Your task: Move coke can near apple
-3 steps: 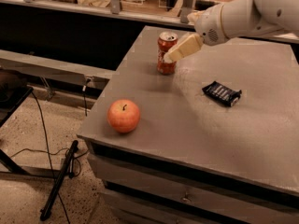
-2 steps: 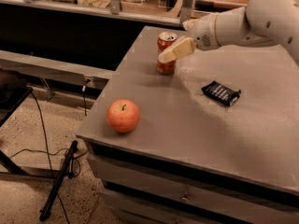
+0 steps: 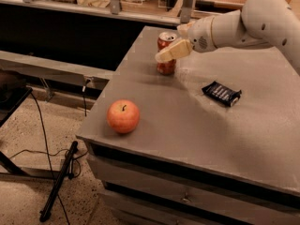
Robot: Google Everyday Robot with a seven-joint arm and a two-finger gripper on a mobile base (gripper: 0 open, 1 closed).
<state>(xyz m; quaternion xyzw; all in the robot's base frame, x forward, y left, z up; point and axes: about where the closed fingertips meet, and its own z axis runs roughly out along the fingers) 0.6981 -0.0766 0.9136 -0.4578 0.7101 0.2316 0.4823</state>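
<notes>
Grey counter [image 3: 197,139]: the coke can [image 3: 166,68] stands upright at the far edge, well apart from the apple [image 3: 123,116] near the front corner. The end effector [image 3: 169,43] brackets the can, spread open, apparently positioned for a grasp.

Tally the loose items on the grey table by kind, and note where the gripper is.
Soda cans: 1, the coke can
Fruit: 1, the apple
Snack wrappers: 1, the dark wrapper
Total: 3 on the table
The gripper is at the coke can, near the table's far left edge, well apart from the apple.
</notes>
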